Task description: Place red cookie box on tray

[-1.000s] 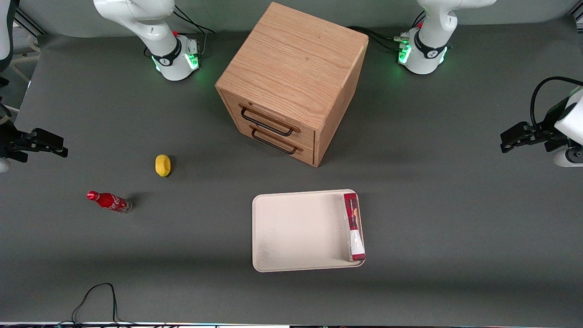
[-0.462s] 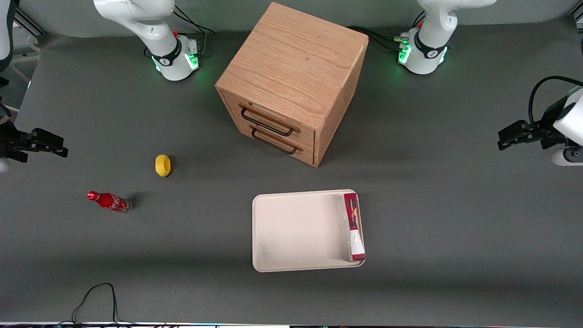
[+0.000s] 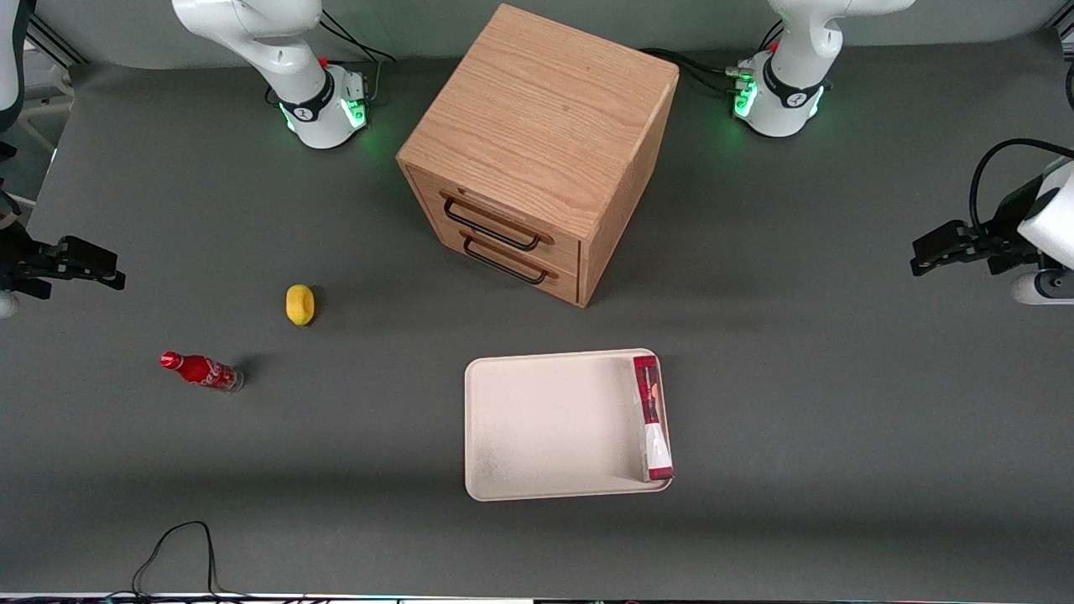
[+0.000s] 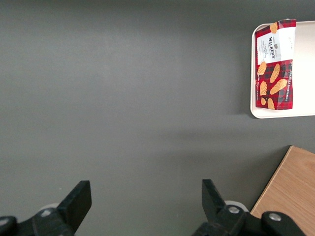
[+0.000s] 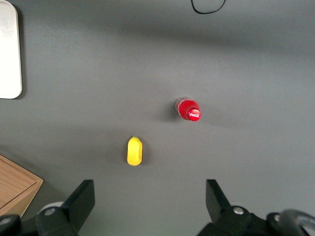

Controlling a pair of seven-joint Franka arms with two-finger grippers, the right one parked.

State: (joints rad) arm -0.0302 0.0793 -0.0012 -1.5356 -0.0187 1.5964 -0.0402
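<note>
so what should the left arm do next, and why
Probably just keep clear or park: the red cookie box already lies on the tray, along its rim toward the working arm's end. The gripper, jaws open and empty, hangs off at that end of the table.

The tray (image 4: 302, 112) runs off the edge of the left wrist picture, so only the end holding the red cookie box (image 4: 274, 65) shows there. The wooden cabinet (image 4: 290, 191) near the tray shows just one corner in that picture. The gripper (image 4: 142, 204) is far from the tray, and only its two wide-apart finger ends show.
</note>
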